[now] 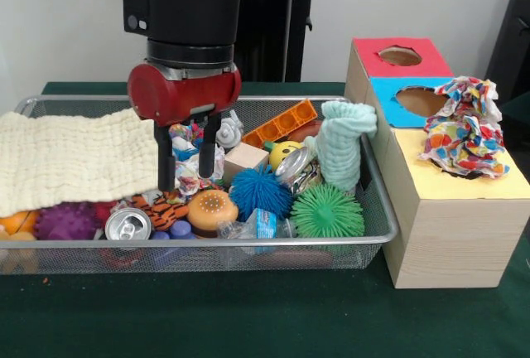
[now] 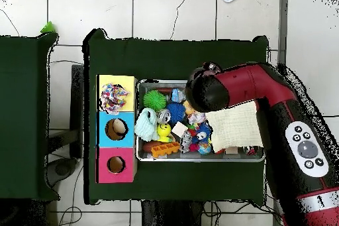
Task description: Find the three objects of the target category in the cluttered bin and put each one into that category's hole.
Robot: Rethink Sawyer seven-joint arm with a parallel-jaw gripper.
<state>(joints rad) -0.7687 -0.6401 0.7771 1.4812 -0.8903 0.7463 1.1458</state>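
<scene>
So far the task looks partly done, judging from how things lie: on the dark green surface (image 1: 248, 316) the long wire-mesh bin (image 1: 377, 209) is full of clutter, and the pale wooden box (image 1: 451, 234) beside it carries a bunched mass of patterned cloth (image 1: 468, 126) piled over the yellow-surround hole (image 2: 114, 97), heaped up rather than pushed down. Whether that pile is one printed cloth or two cannot be told. The cream waffle cloth (image 1: 74, 159) covers one end of the bin, and the mint-green cloth (image 1: 341, 147) stands at the other. The gripper (image 1: 188, 174) hangs above the front part of the bin, its fingers (image 1: 166, 167) apart, and another printed cloth (image 1: 189, 163) lies among the toys, not yet grasped; at least this one is left.
</scene>
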